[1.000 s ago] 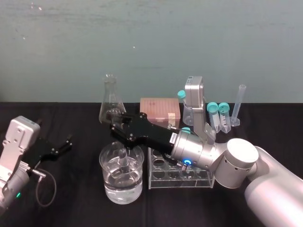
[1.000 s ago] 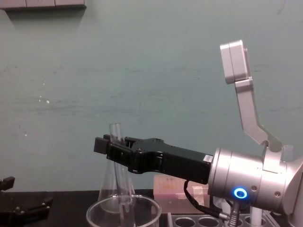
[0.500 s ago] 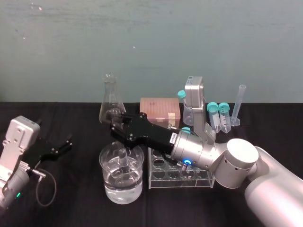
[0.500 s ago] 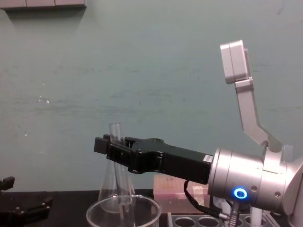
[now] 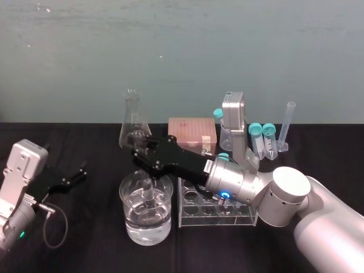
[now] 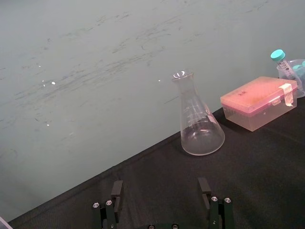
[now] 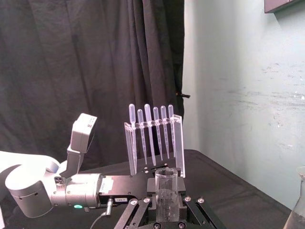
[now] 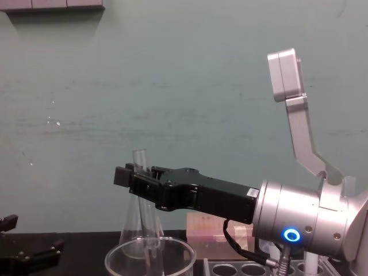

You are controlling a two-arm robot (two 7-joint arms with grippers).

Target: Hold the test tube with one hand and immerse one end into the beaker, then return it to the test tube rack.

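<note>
The test tube (image 5: 149, 190) is held by the right gripper (image 5: 142, 154), whose jaws are closed on the upper part of the glass, so that the open mouth stands just above them in the chest view. The tube is carried close to upright with a slight lean, and its round lower end is seen inside the beaker (image 5: 133, 223), apparently dipped into the clear liquid there. The immersion is therefore judged to be under way or just achieved. For this step to be done well, the tube should be kept off the beaker's wall and floor, and the grip should be kept firm but not tightened, since thin glass is easily cracked. When the withdrawal is begun, a straight vertical lift is advised until the round end is clear of the thick rim; only then should the tube be carried sideways to the test tube rack (image 5: 216, 219), which stands just beside the beaker on the robot's right. A free hole should be lined up from above before any lowering is attempted. The left gripper (image 5: 69, 180) is parked low over the tabletop (image 5: 85, 244) on the robot's left, its jaws spread wide and empty.
</note>
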